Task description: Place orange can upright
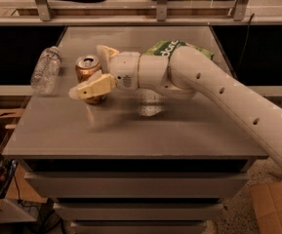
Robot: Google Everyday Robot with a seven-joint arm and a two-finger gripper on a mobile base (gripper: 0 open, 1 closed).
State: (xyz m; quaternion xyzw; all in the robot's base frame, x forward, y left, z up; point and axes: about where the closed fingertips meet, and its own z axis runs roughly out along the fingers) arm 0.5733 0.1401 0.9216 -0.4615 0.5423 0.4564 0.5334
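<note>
Orange-tan aluminium drink can (88,67): upright on the grey table top (130,130), silver top up, just beside the clear plastic water bottle (46,69) lying there. White two-finger gripper (89,73): reaching in from the side away from that bottle, fingers spread astride the can, seemingly released. Uprighting apparently done; left only to withdraw without tipping.

A grey table (145,130) fills the middle of the room, with drawer-like fronts (126,185) stacked under its near edge. On its far left a clear plastic water bottle (46,69) lies on its side, cap pointing away, just left of the gripper (88,71) over the table's left half. A green bag (172,48) with white lettering lies far and right of centre. Cardboard boxes sit on the floor at near right (274,206) and along the left (1,118).
</note>
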